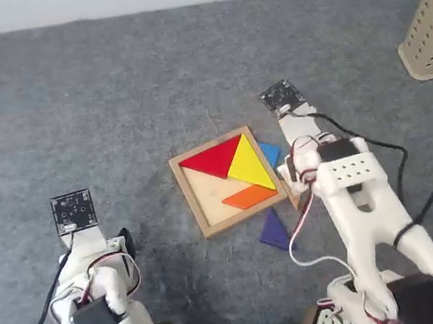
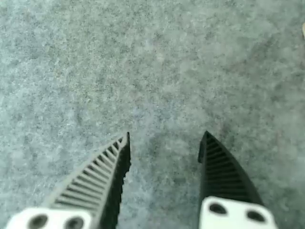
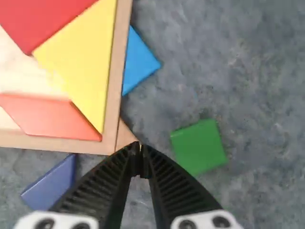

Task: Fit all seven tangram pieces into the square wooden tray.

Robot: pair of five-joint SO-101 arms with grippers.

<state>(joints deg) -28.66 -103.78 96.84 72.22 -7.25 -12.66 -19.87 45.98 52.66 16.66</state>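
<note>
Tray (image 1: 187,197) pale wood; red triangle (image 1: 215,160), yellow triangle (image 1: 250,165), orange parallelogram (image 1: 250,197) inside.

text: none readable | labels: none | numbers: none | signs: none

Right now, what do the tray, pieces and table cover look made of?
The tray looks like bare pale wood: tan, matte, with faint grain. The yellow triangle and green square are flat, with even opaque colour; painted wood or plastic, can't tell. The table cover looks like grey felt or low-pile carpet, with a fuzzy mottled texture.
</note>
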